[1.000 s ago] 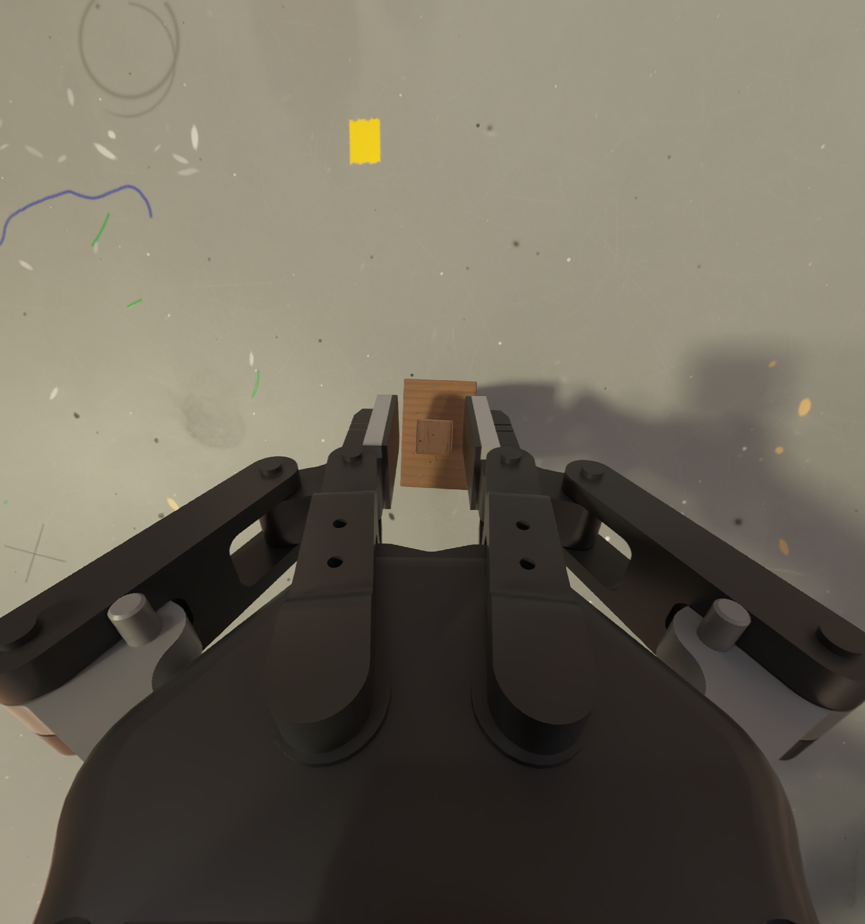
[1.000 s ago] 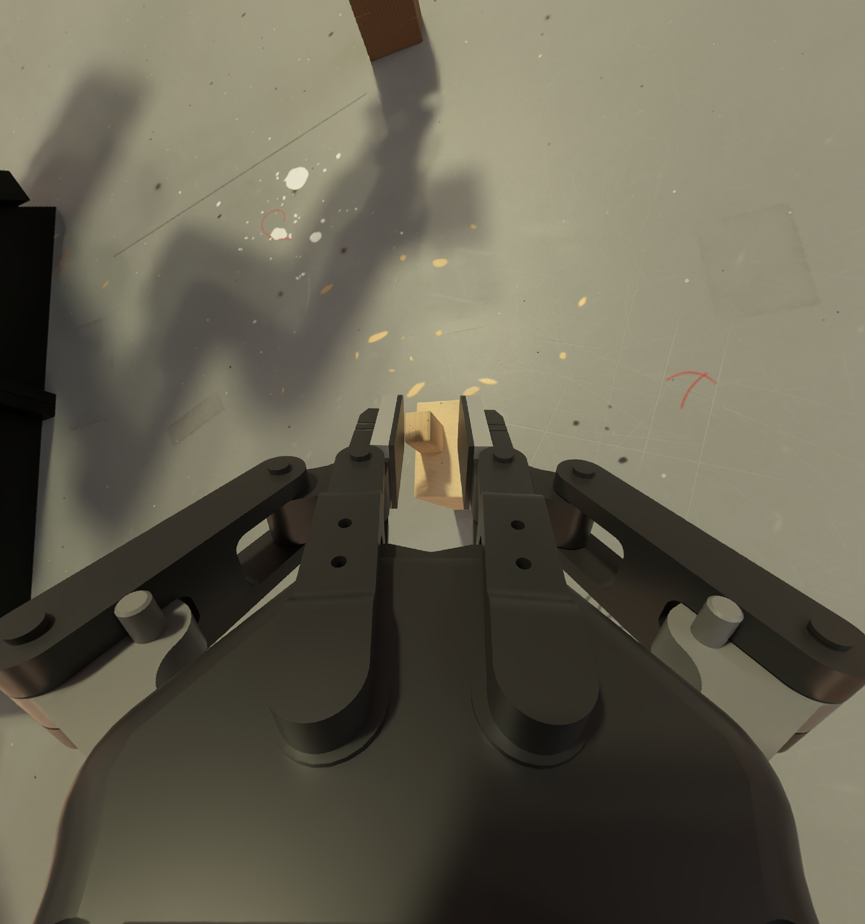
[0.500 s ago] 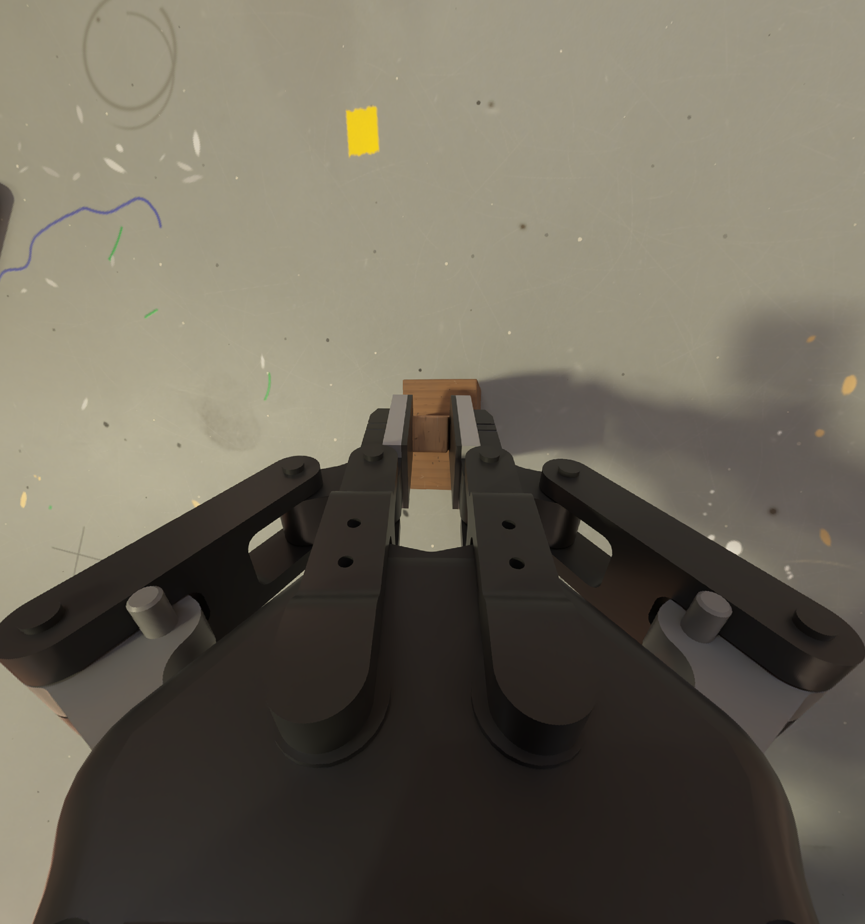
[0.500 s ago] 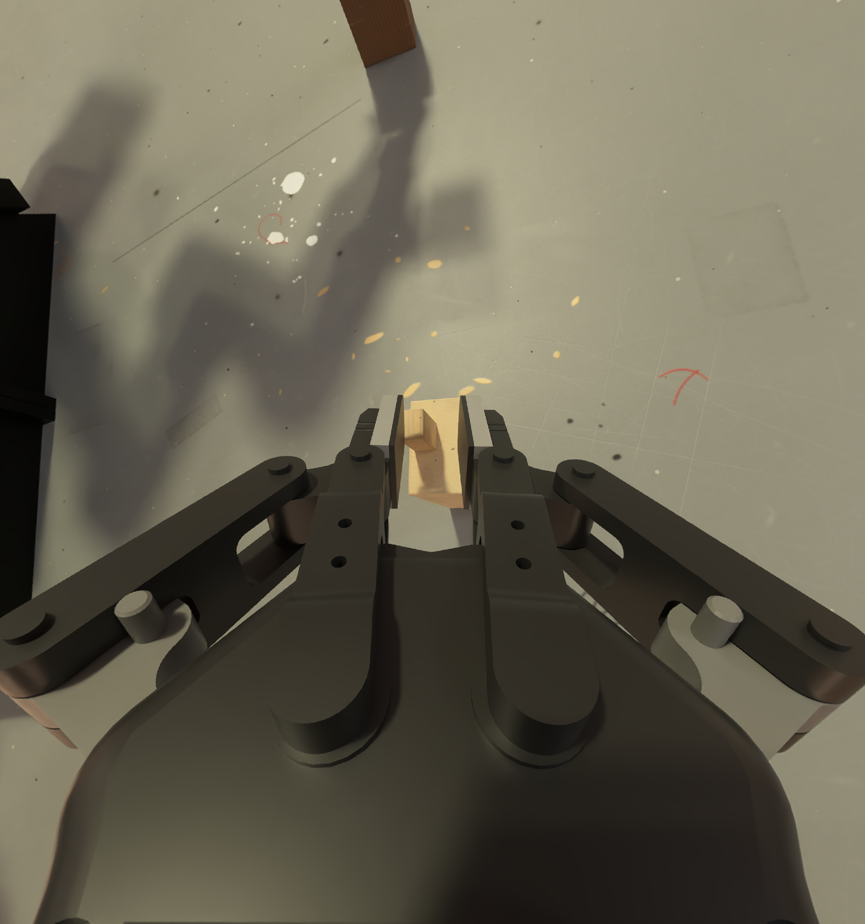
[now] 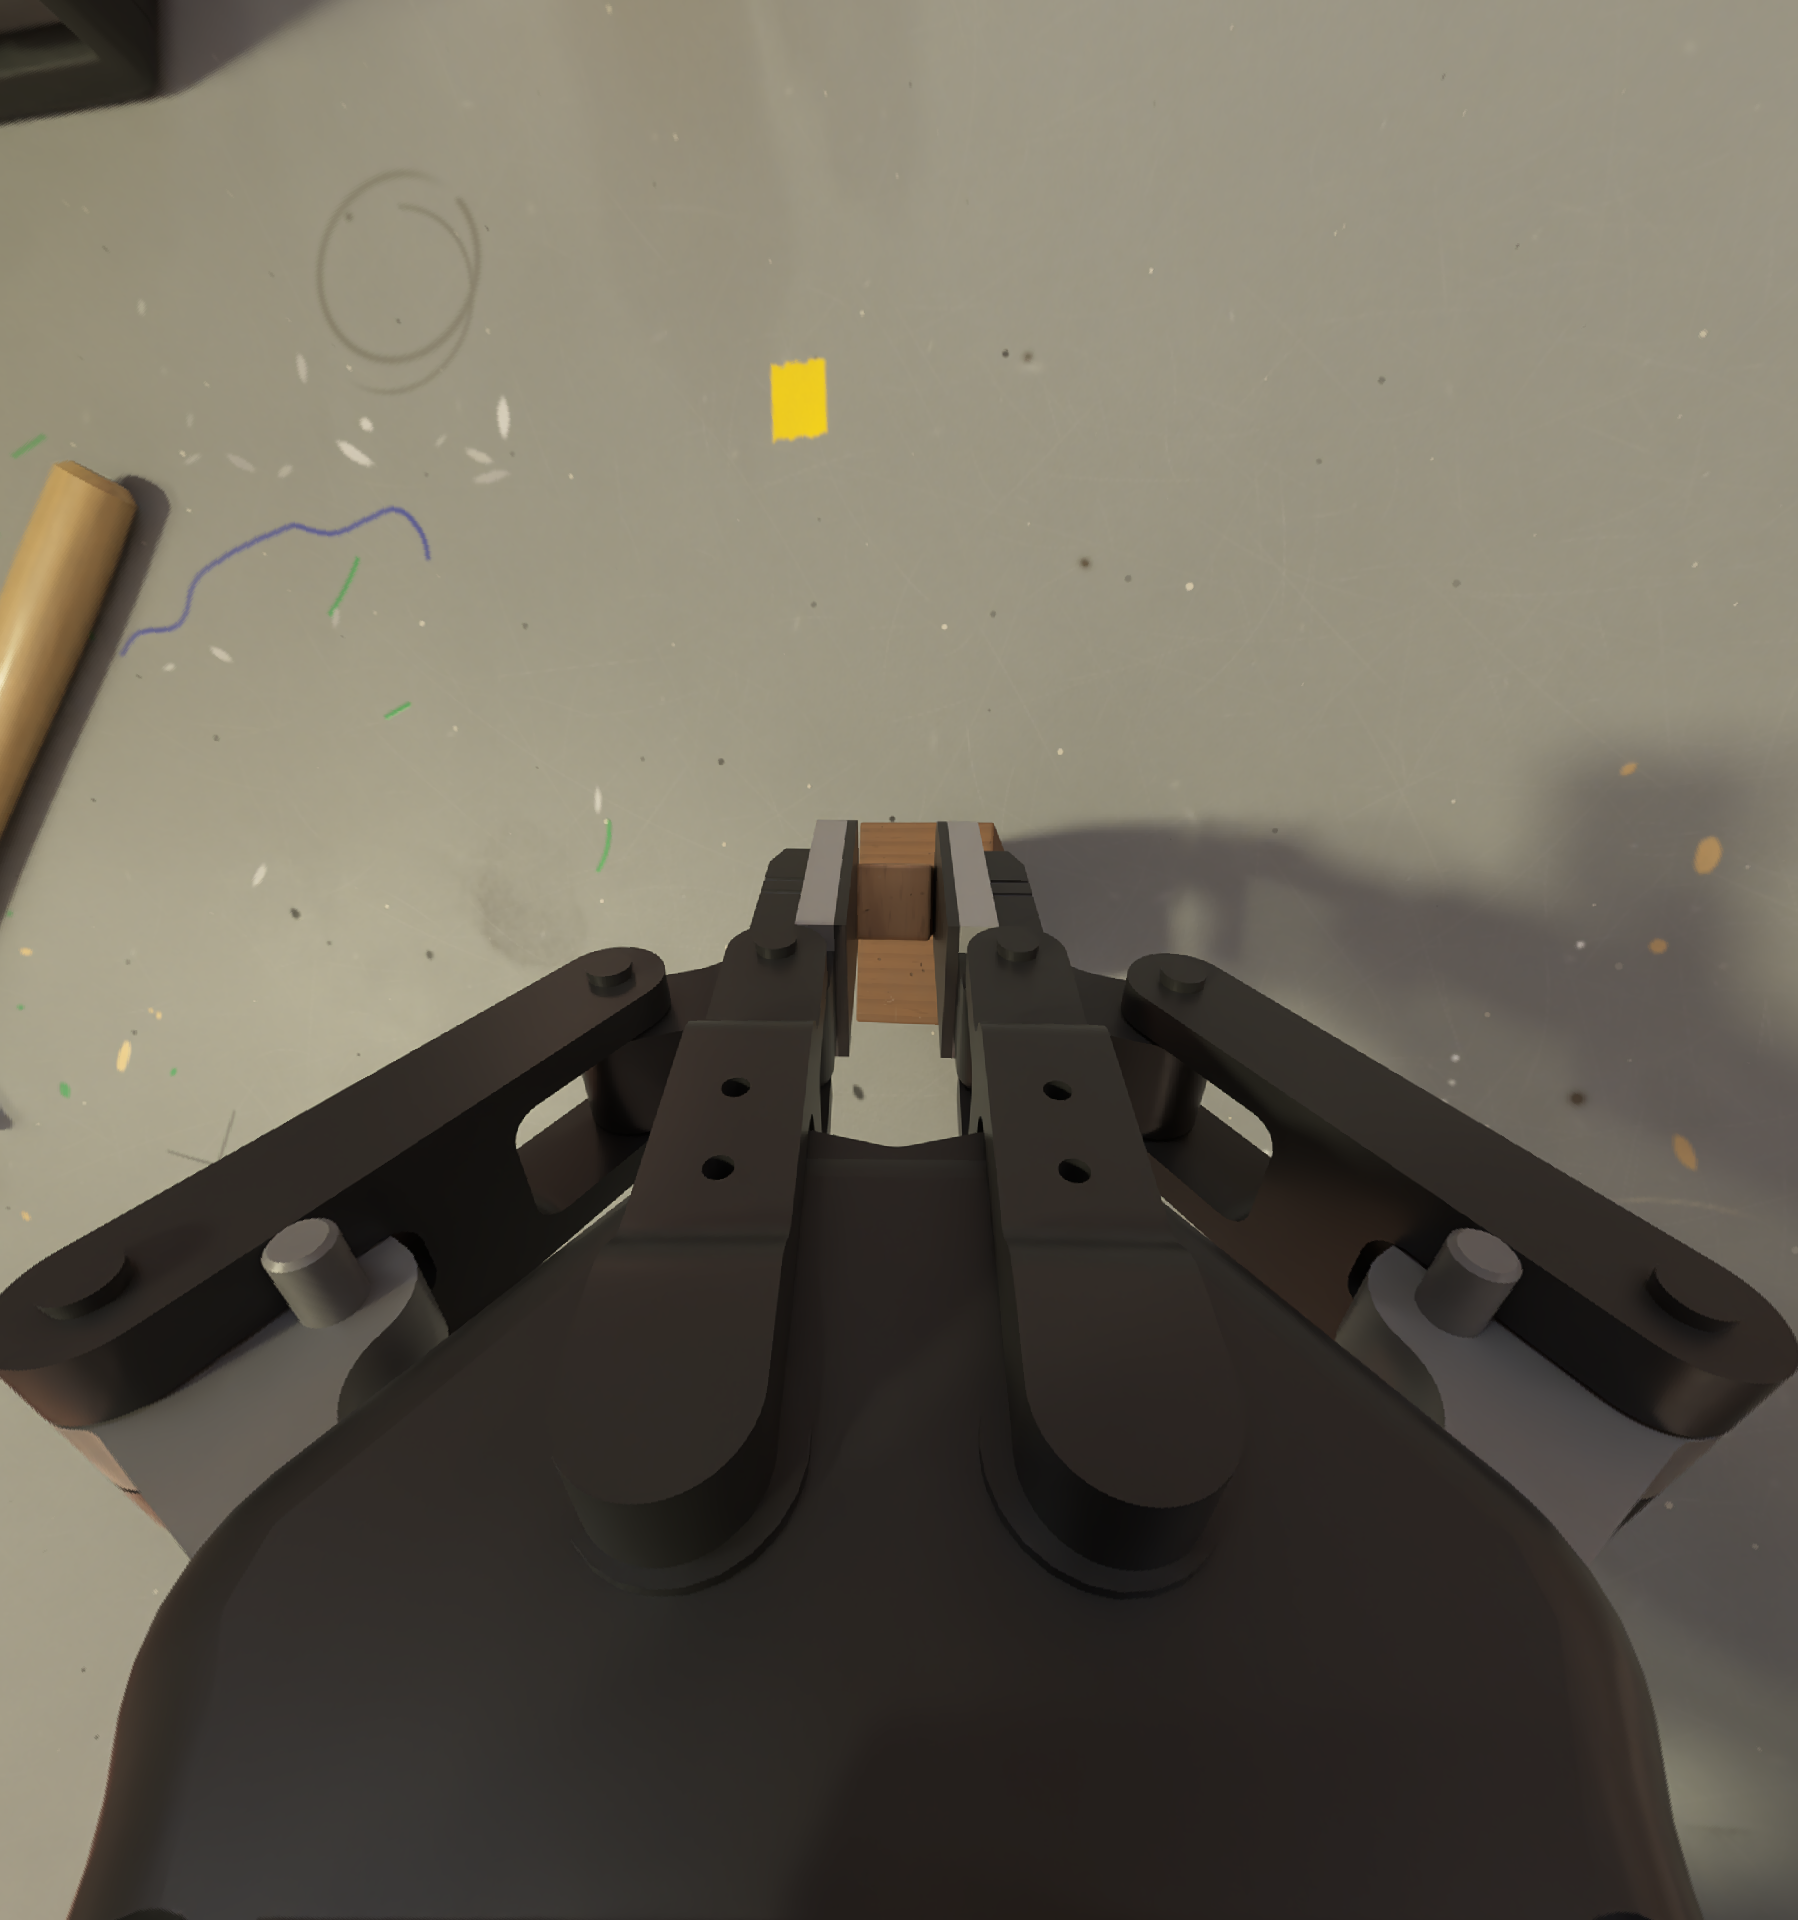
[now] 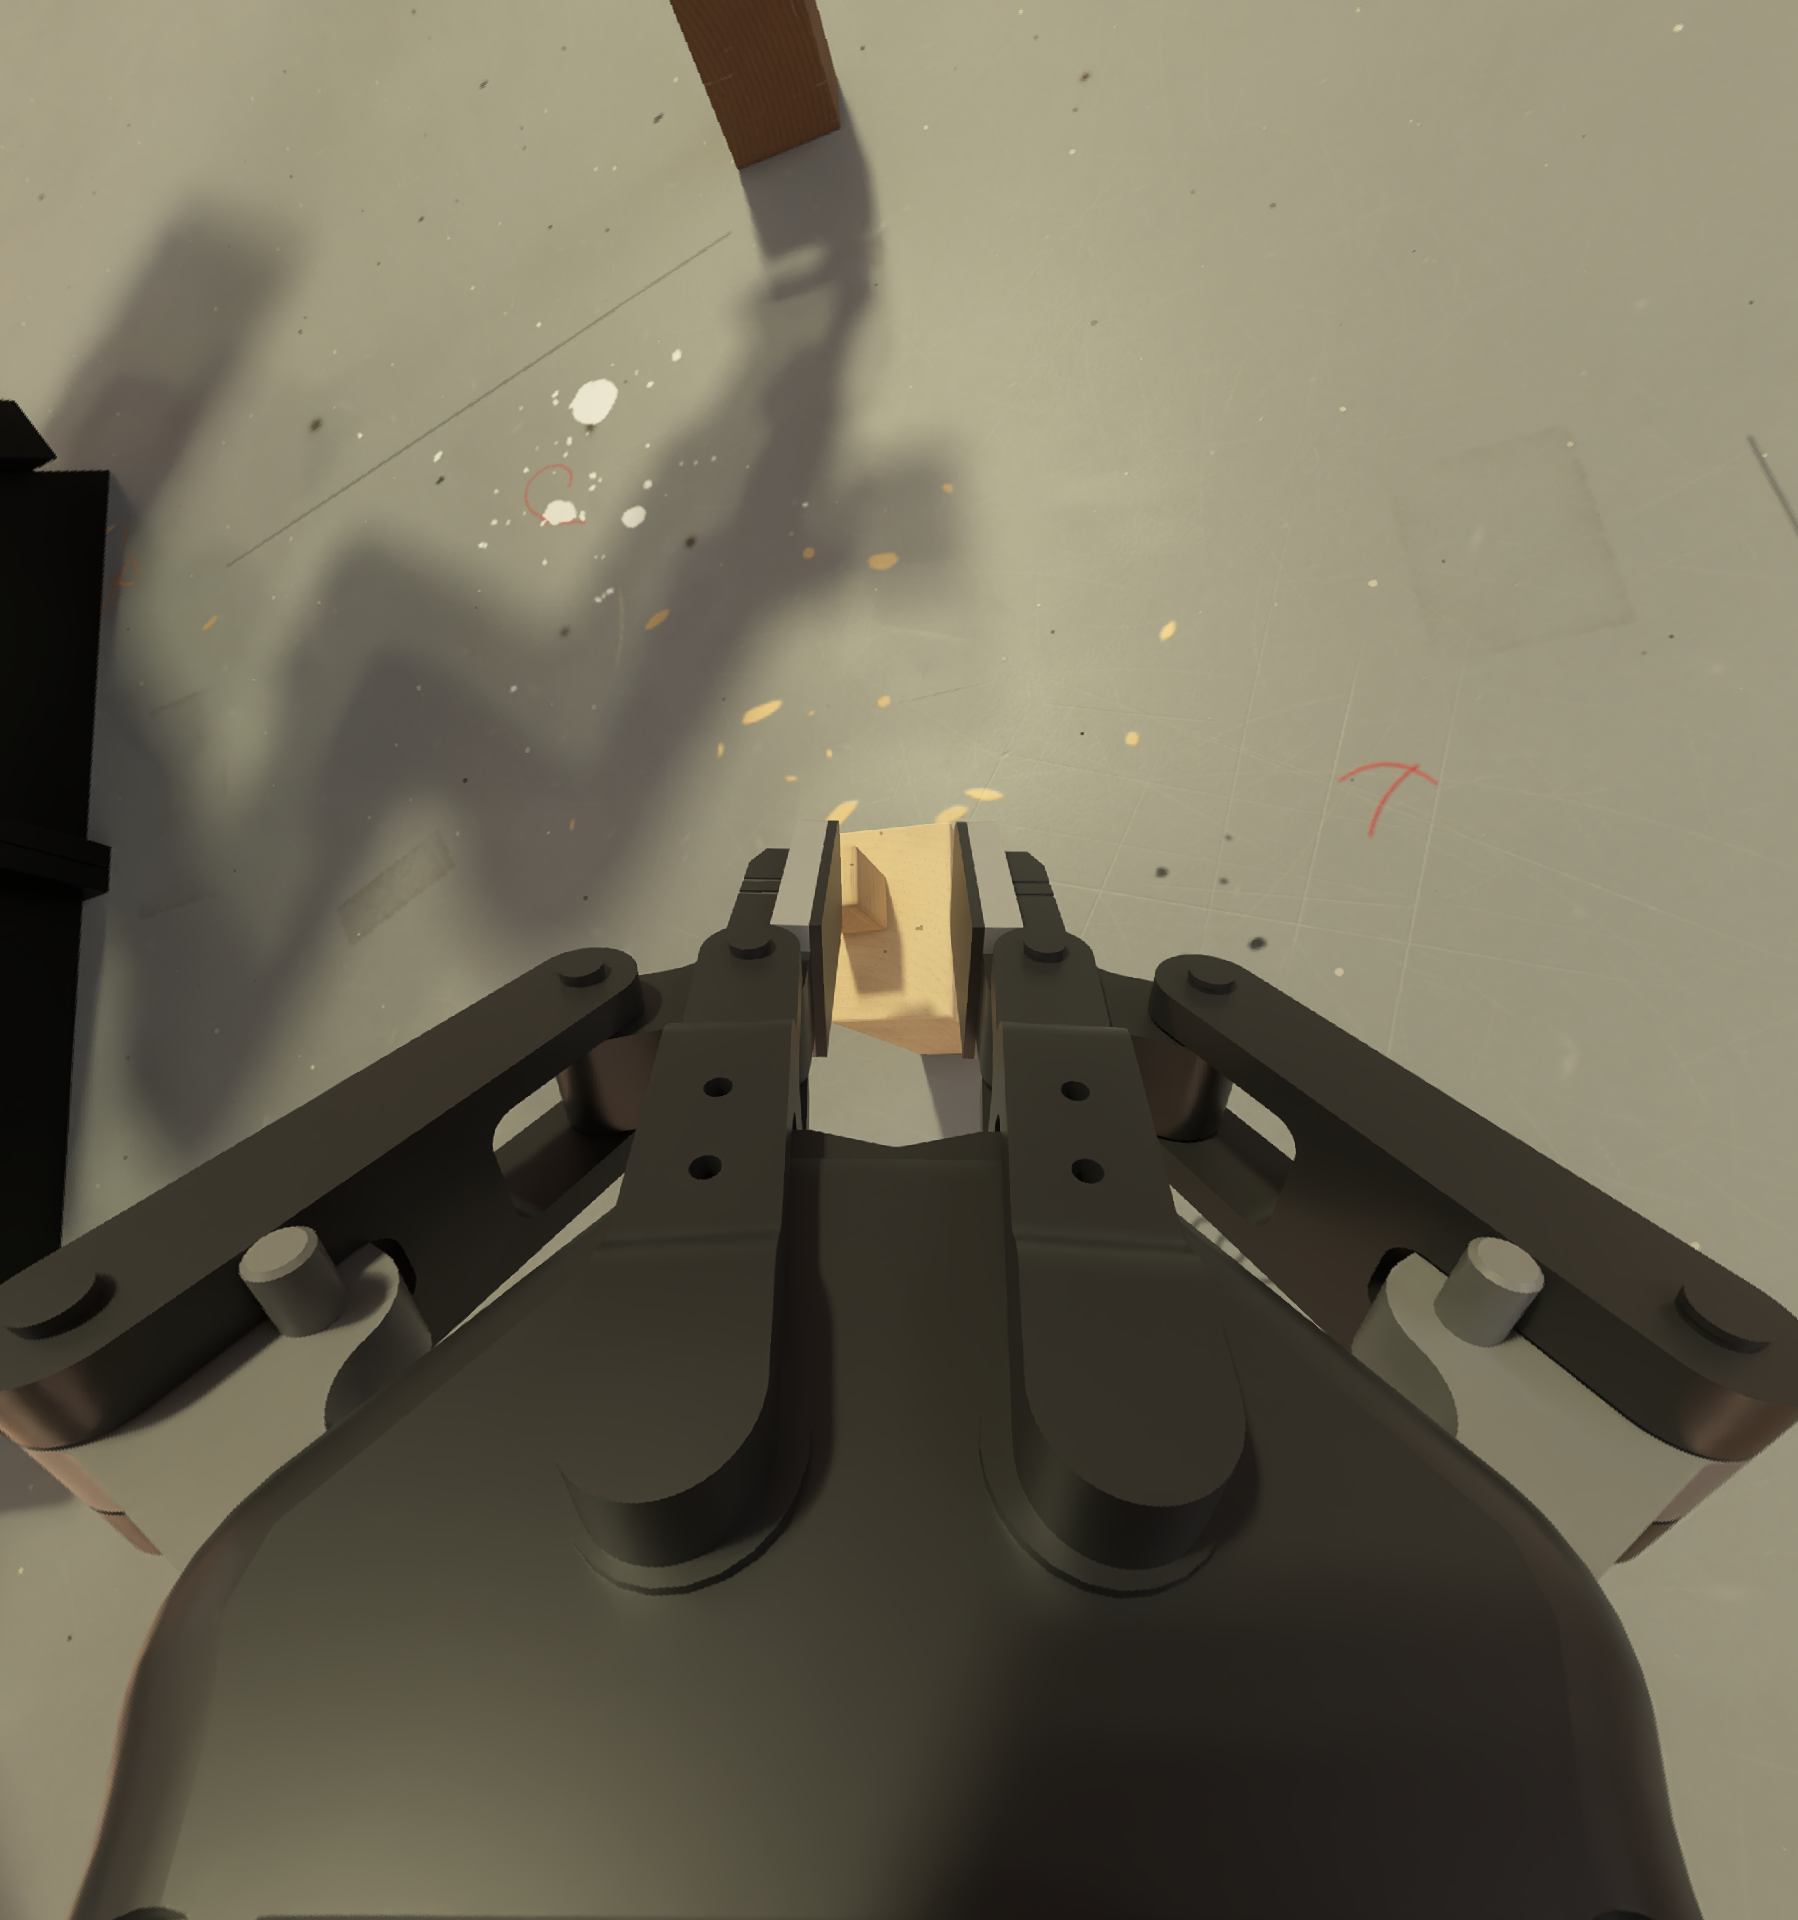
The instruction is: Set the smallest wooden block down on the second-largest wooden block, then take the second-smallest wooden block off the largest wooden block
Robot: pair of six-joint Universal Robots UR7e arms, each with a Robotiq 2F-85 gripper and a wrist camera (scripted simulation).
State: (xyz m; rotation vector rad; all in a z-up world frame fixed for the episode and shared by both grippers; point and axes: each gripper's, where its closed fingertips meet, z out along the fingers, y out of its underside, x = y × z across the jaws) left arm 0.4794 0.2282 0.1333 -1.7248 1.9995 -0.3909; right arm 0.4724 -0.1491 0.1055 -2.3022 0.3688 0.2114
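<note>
Your left gripper (image 5: 896, 894) clamped on small cube (image 5: 893, 902) over brown block (image 5: 897, 995); right gripper (image 6: 895, 935) open over pale block (image 6: 910, 935). Likely removal step: lift straight.

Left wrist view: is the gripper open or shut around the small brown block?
Shut on it. The left gripper has both pads pressed against the sides of the small brown block, which sits over a wider brown block.
</note>
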